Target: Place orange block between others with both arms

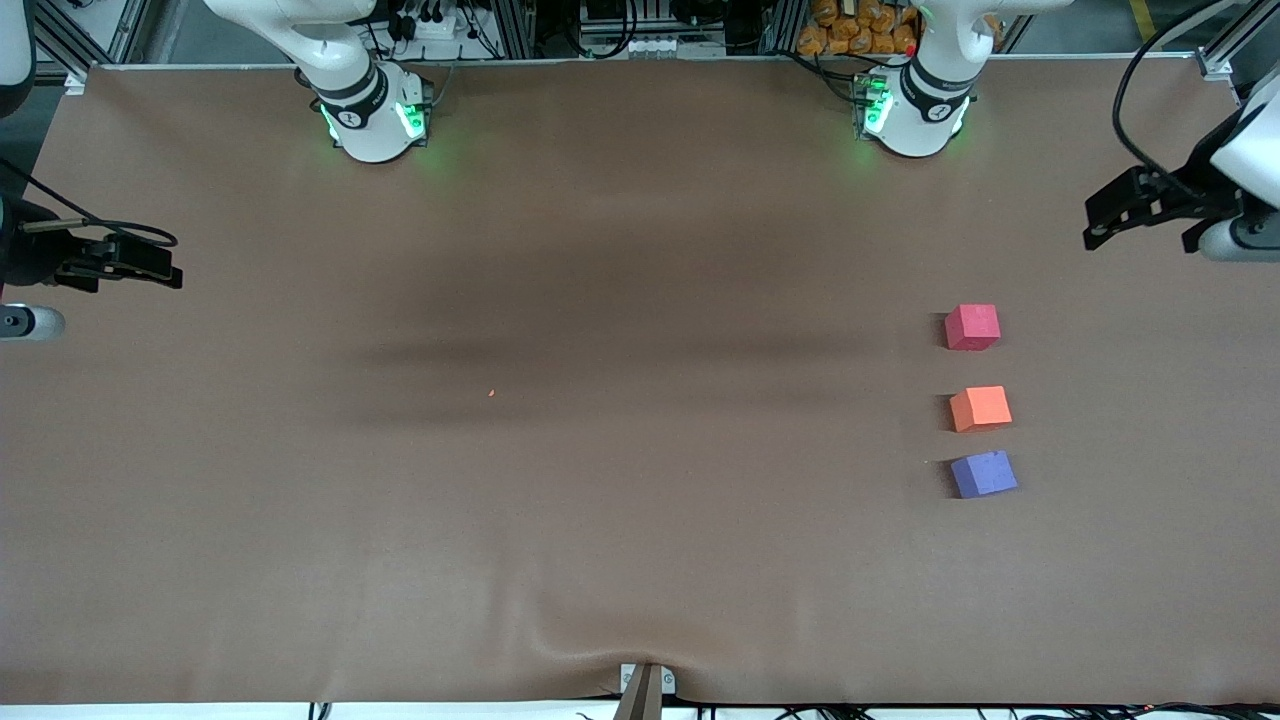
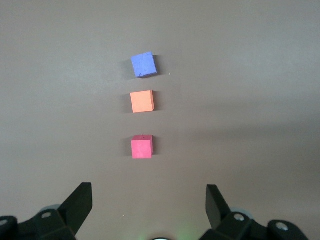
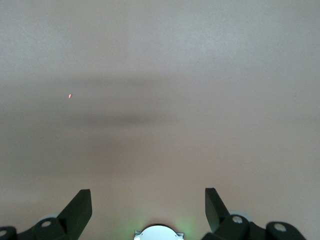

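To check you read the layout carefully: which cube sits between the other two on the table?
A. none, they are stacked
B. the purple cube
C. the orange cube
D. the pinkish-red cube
C: the orange cube lies in line between the pinkish-red cube, farther from the front camera, and the purple cube, nearer to it, all three apart.
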Tool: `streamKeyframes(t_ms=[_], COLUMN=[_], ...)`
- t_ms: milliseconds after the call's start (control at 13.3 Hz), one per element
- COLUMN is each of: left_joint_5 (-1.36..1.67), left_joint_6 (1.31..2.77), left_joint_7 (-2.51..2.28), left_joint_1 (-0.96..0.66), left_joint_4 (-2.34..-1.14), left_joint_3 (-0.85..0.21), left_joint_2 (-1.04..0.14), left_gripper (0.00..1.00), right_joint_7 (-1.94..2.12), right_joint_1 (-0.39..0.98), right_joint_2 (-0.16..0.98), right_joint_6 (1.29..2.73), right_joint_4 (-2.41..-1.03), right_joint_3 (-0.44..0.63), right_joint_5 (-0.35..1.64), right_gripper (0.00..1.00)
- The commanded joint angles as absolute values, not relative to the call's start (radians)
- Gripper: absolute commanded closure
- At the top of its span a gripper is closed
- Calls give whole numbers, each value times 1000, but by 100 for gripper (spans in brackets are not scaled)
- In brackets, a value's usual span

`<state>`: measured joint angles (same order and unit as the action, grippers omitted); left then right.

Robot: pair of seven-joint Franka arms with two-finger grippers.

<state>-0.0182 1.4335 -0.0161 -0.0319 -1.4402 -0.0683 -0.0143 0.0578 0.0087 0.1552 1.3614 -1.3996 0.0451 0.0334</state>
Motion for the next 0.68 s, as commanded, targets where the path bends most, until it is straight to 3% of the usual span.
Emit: streamKeyframes(t_ms=[0,603], left_joint_5=[-5,2], left_joint_6=[1396,1399], left_joint_7=[35,18], left_joint_1=[-15,-20], left_joint_4=[-1420,-1425], left_joint_3=[-61,-87], left_joint_2=[-12,-26], left_gripper=[0,0], right_joint_7=[69,69], right_joint_1=[3,5], right_joint_2=[152,152], right_joint_6=[1356,1356], right_joint_4=[-1394,-1393], right_joint_3=[43,43], right_joint_5=[26,26], right_gripper=[0,0])
